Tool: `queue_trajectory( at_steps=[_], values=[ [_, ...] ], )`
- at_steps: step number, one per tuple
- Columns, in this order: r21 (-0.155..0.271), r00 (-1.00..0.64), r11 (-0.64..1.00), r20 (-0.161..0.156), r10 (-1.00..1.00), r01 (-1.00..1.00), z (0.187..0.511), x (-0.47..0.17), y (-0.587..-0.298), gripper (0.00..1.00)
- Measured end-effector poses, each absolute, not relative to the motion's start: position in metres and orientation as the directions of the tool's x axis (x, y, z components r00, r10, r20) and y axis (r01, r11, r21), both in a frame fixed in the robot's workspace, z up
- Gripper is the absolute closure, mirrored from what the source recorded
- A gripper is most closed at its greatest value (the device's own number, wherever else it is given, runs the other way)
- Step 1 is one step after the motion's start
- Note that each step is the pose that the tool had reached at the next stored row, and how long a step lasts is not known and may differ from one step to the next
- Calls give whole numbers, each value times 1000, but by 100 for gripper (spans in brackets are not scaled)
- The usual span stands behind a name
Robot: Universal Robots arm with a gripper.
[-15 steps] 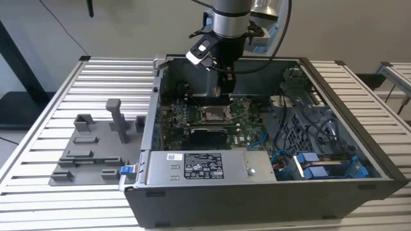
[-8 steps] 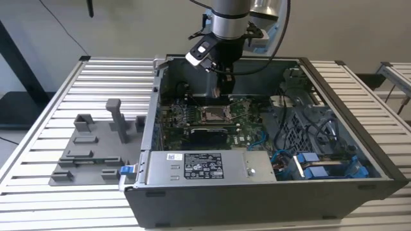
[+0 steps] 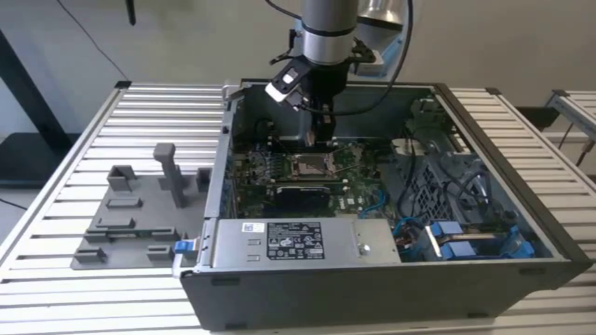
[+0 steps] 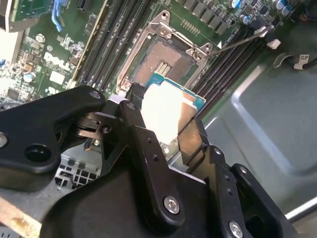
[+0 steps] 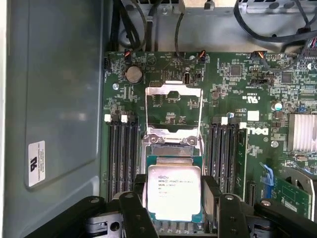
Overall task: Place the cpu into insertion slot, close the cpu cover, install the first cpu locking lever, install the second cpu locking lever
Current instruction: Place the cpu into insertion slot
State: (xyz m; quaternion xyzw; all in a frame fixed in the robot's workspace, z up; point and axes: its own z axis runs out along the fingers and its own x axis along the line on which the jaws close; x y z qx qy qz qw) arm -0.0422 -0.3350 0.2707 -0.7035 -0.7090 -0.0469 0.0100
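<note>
Item: one cpu (image 5: 174, 191), clamped by two opposite edges in the one tool (image 5: 174, 202), metal face up, held over the near edge of the one insertion slot (image 5: 171, 150) and not yet seated. The edge grip apparently keeps it level for the socket. One cpu cover (image 5: 158, 90) stands swung open, evidently to bare the slot, and one lever rod (image 4: 242, 40) lies turned aside.
</note>
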Motion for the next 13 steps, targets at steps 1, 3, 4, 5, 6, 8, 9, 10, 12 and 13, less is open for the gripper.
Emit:
queue_trajectory(
  at_steps=[1,3,4,5,6,8,9,10,12,13],
  values=[
    [53,-9,5,80,997,999,269,-42,-335,46],
    [53,-9,4,80,997,999,265,-43,-334,46],
    [53,-8,4,80,997,999,263,-43,-334,46],
    [53,-8,4,80,997,999,262,-43,-333,46],
    [53,-8,3,80,997,999,260,-43,-333,46],
    [53,-6,2,80,997,999,256,-43,-333,46],
    [53,-6,1,80,997,999,255,-43,-333,46],
    [53,-5,1,80,997,999,253,-43,-333,46],
    [53,-4,0,80,997,999,250,-43,-333,46],
    [53,-3,-1,80,997,999,249,-43,-333,46]
  ],
)
